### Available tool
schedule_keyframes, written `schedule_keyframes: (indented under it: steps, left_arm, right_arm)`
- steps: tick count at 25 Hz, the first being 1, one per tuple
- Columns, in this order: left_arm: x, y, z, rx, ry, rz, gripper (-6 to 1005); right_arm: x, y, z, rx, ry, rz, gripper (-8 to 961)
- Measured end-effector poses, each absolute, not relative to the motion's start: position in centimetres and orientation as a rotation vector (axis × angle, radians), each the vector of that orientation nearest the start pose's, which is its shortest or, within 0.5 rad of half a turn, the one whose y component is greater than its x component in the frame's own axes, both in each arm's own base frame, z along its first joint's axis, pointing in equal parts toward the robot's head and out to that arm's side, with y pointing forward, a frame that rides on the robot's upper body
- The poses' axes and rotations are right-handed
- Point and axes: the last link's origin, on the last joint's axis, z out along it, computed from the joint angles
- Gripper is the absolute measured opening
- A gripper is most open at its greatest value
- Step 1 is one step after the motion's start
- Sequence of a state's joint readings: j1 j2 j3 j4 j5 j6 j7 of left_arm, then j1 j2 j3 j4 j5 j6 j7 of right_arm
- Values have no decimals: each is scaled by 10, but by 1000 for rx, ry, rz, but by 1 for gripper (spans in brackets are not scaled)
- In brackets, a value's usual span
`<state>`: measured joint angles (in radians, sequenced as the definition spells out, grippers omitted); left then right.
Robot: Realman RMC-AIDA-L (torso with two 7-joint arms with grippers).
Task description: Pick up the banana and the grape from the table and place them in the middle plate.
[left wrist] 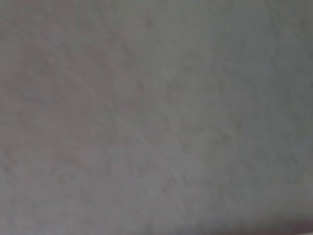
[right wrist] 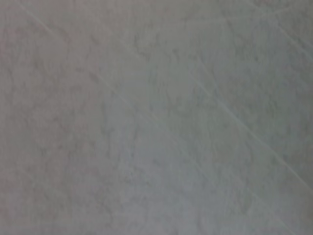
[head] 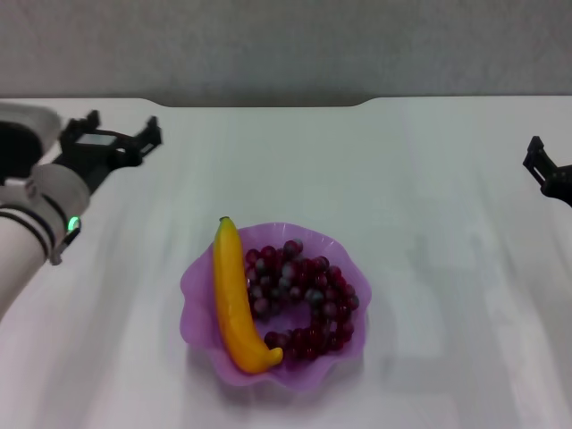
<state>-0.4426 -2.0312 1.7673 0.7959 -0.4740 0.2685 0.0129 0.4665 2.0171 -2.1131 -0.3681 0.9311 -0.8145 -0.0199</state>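
Banana (head: pixel 236 302) and grape (head: pixel 302 298) both lie inside the middle plate (head: pixel 347 351), the banana along its left side touching the bunch, on the white table (head: pixel 420 197) whose far edge shows a rounded notch against a grey wall. Bare tabletop lies all around the plate, and both wrist views show only blank surface. The left gripper (head: pixel 120 130) hovers far left, fingers apart and empty; the right gripper (head: pixel 545 170) sits at the right edge, its fingers unreadable.
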Motion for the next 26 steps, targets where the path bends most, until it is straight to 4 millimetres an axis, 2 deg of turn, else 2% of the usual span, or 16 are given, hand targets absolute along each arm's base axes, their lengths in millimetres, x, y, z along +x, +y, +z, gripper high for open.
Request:
schedule_keyframes:
  steps: [4,14,20,26]
  left_arm:
    - [-273,415,7,-1642,-675,-592,893]
    - [-304,408,16,-1563,-639,-612,893]
    - [-314,403,16,-1548,-650,-604,893]
    - [-314,407,14,-1564,-639,-572,892]
  right_arm:
    - [326,380,2,-1510,688,564,789]
    - [321,385,12,-1472,642,599,785]
    - [323,385,14,-1466,637,595,783]
    - [326,393,13,-1494,651,543,792]
